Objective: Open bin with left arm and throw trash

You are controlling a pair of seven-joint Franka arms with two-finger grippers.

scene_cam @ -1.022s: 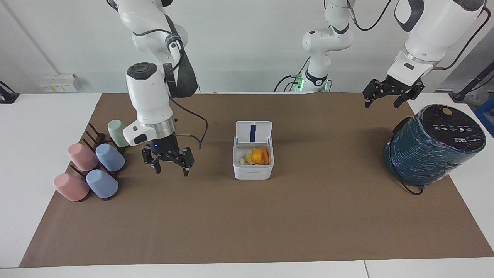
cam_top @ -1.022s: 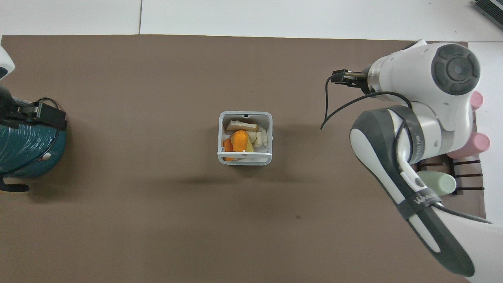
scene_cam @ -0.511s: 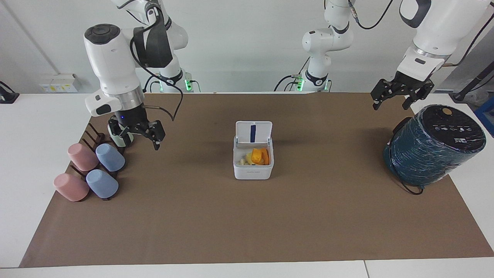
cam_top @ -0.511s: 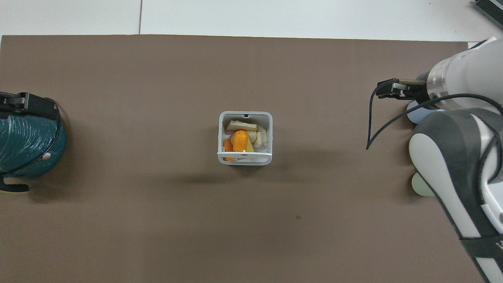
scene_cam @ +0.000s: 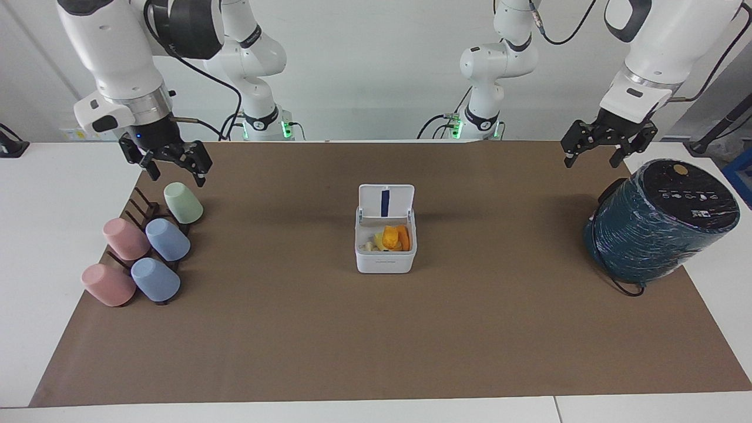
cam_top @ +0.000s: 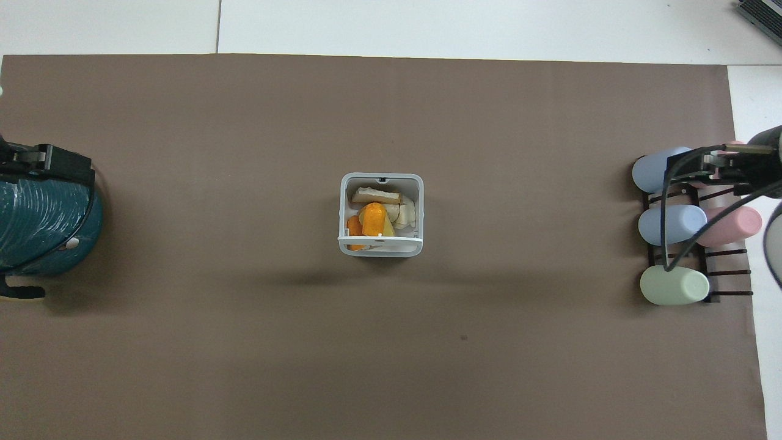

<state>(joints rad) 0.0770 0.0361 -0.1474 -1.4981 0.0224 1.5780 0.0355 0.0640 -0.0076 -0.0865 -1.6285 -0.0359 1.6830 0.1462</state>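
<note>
My white bin [scene_cam: 385, 251] stands in the middle of the brown mat [scene_cam: 376, 329] on the desk [scene_cam: 35, 223], its hinged lid [scene_cam: 386, 201] raised upright on the edge nearer to me, the blue strip on its inner face showing. The trash [scene_cam: 390, 238] lies inside it: from overhead I see a pale bread-like triangle [cam_top: 375, 195] against the wall farthest from me, a yellow block with an orange top [cam_top: 373, 220] in the middle, an orange wedge [cam_top: 354, 227] beside it, and some pale pieces [cam_top: 404, 214] toward my right arm's end.

My left pincer [scene_cam: 594, 150] hangs in the air with its fingers spread apart and nothing between them, over the mat's edge close to the dark teal cylinder [scene_cam: 661, 220], which leans at my left arm's end of the desk with a black cable under it.

My right pincer [scene_cam: 173, 167] is also up in the air, fingers parted and empty, above the corner of the mat by the dark rack [scene_cam: 141, 208] of cups. On that rack lie a pale green cup [scene_cam: 183, 202], two blue cups [scene_cam: 167, 239] and two pink cups [scene_cam: 126, 238], all tipped on their sides.
</note>
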